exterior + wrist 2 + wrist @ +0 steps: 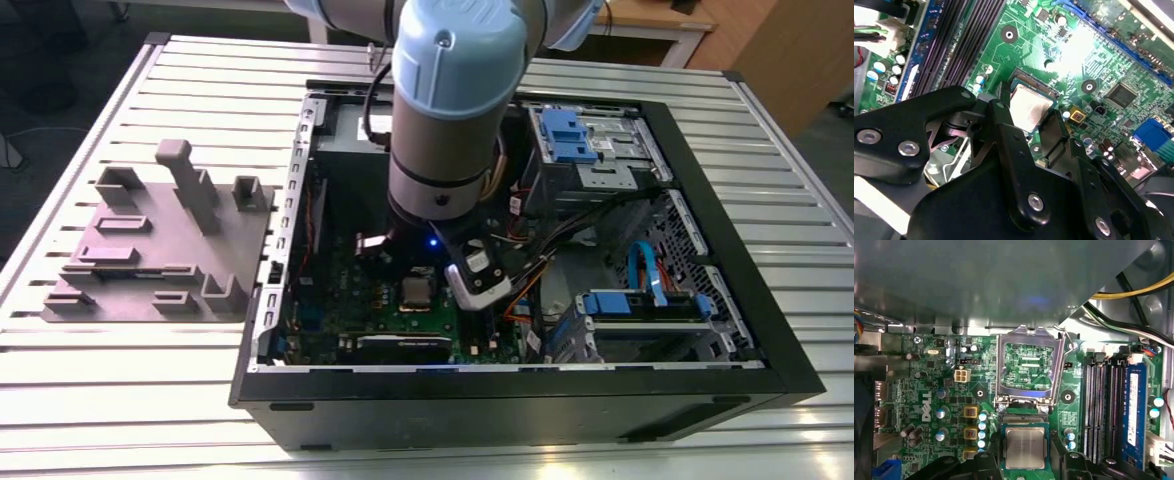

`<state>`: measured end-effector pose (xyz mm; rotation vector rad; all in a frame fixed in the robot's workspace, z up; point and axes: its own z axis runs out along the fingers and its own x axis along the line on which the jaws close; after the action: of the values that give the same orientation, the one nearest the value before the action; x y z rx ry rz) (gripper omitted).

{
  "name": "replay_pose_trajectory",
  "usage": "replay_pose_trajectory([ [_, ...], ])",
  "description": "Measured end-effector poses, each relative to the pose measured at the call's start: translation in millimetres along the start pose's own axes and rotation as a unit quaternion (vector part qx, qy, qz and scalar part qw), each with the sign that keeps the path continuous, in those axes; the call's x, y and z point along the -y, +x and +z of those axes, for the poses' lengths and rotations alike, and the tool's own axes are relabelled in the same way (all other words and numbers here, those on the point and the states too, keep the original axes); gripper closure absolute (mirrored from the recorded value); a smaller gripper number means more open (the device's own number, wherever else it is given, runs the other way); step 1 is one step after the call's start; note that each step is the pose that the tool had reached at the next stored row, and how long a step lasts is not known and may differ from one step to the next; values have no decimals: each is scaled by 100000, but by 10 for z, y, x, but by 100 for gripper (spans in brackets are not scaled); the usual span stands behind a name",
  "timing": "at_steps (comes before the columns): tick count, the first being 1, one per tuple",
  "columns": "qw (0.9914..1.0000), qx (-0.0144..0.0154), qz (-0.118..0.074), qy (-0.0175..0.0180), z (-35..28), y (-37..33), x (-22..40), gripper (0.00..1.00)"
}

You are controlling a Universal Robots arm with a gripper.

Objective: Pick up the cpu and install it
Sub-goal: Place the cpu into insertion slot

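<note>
While the arm (447, 120) reaches into the computer case (507, 410), the gripper (1030, 120) pinches the cpu (1025, 447) between its jaws, just beside the raised socket frame (1000, 365).

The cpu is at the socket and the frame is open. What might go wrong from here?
1. The cpu sits at the socket with the gripper straddling it. I cannot tell whether it lies flat, so pressing while it is tilted could damage the socket.
2. The open frame stands right beside the cpu, and a sideways move could catch it.
3. In the exterior view, cables pass close to the arm and could snag.
</note>
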<state>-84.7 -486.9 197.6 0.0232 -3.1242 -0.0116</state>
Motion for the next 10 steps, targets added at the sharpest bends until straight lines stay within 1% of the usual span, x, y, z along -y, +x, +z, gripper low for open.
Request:
replay_pose_trajectory([
  [10, 99999, 6, 350, -11, 62, 9, 0, 53],
])
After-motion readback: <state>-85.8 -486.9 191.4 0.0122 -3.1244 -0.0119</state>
